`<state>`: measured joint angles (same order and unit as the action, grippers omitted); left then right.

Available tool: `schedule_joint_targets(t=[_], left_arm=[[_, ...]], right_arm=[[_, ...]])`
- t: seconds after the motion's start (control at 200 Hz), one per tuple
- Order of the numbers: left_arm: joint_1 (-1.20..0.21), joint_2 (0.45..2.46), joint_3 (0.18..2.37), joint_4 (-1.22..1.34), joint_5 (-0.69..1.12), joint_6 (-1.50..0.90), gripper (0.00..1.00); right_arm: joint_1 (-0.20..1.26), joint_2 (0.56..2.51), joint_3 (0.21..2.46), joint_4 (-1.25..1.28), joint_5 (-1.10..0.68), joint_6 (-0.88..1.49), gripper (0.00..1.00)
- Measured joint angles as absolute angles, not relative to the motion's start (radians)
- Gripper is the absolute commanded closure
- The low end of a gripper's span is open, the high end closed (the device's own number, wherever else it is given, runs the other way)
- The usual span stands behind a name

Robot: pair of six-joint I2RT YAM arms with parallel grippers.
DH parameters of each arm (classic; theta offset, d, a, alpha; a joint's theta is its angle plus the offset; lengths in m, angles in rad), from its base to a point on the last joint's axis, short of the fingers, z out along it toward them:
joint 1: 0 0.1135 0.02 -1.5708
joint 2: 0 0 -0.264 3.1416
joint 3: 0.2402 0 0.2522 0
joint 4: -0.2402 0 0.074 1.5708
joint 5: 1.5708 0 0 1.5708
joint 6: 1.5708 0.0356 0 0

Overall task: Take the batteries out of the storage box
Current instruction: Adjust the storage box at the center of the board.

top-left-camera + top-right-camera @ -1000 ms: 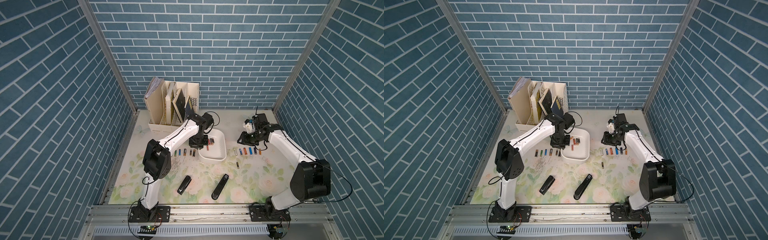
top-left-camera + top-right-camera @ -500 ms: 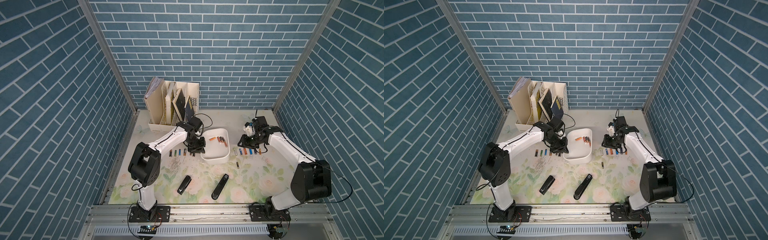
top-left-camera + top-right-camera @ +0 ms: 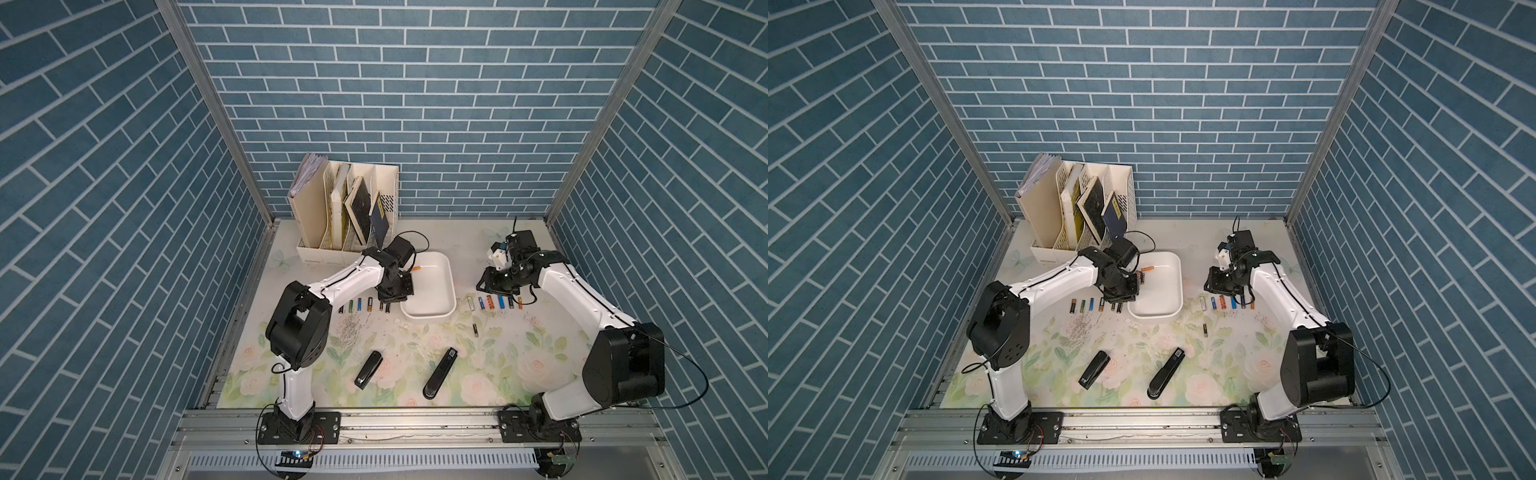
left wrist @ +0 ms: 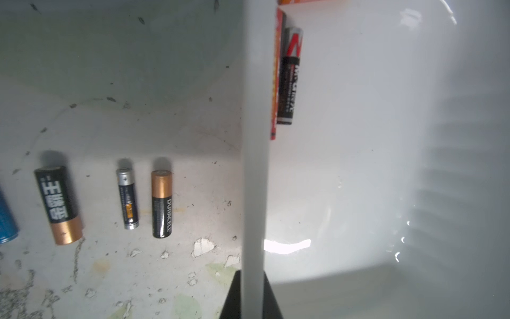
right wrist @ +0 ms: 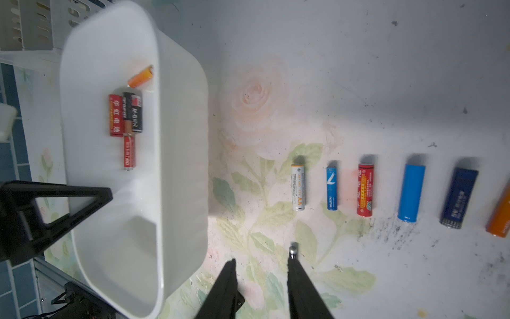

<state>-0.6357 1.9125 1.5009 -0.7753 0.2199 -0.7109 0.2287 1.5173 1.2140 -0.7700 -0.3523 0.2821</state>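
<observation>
Five or so of the batteries [image 5: 125, 116] lay bunched in the far left corner of the storage box [image 5: 182, 138]. The box sat mid-table between cells laid out on the mat: a left row [image 3: 365, 305], a right row [image 3: 494, 302] and a stray black cell [image 3: 474, 329] nearer. The cells looked hard, smooth and dense for their size, and apt to roll, so a pinch across the middle of a barrel would likely serve best. The box looked light, stiff and slick. The left gripper [image 4: 252, 276] was clamped on the box's left wall, one finger on either side of the rim. The right gripper [image 5: 262, 261] hovered just right of the box, its fingers a little apart with only mat between them. Only the right wrist view laid the whole cluster bare; in a top view the left arm hid nearly all but an orange cell [image 3: 415, 269]. Only the left wrist view showed the clamp, with two cells lying along that wall's inner face. Whether the box was lifted or tilted could not be told. Two staplers [image 3: 368, 370] lay nearer, and a file organizer [image 3: 345, 212] stood far left.
</observation>
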Motion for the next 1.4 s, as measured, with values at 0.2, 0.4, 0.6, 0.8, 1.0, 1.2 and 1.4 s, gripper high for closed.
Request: schedule_joint_targets(t=[0.2, 0.4, 0.6, 0.8, 1.0, 1.2, 1.4], left_arm=[[-0.668, 1.956, 1.489, -0.772, 0.199, -0.707, 1.00], [-0.670, 1.956, 1.481, -0.764, 0.176, -0.703, 0.91], [-0.671, 1.956, 1.448, -0.723, 0.189, -0.708, 0.77], [-0.673, 1.949, 1.446, -0.699, 0.196, -0.712, 0.53], [-0.672, 1.922, 1.476, -0.736, 0.180, -0.705, 0.45], [-0.640, 1.855, 1.522, -0.769, 0.173, -0.686, 0.42], [-0.554, 1.739, 1.458, -0.760, 0.175, -0.654, 0.42]], right_arm=[[0.229, 1.523, 1.235, -0.781, -0.352, 0.282, 0.66], [0.229, 1.529, 1.235, -0.785, -0.352, 0.282, 0.66], [0.229, 1.547, 1.238, -0.789, -0.350, 0.279, 0.66], [0.229, 1.569, 1.263, -0.797, -0.344, 0.272, 0.66], [0.246, 1.578, 1.271, -0.791, -0.345, 0.273, 0.66], [0.374, 1.633, 1.317, -0.766, -0.337, 0.297, 0.66], [0.513, 1.753, 1.398, -0.729, -0.316, 0.344, 0.65]])
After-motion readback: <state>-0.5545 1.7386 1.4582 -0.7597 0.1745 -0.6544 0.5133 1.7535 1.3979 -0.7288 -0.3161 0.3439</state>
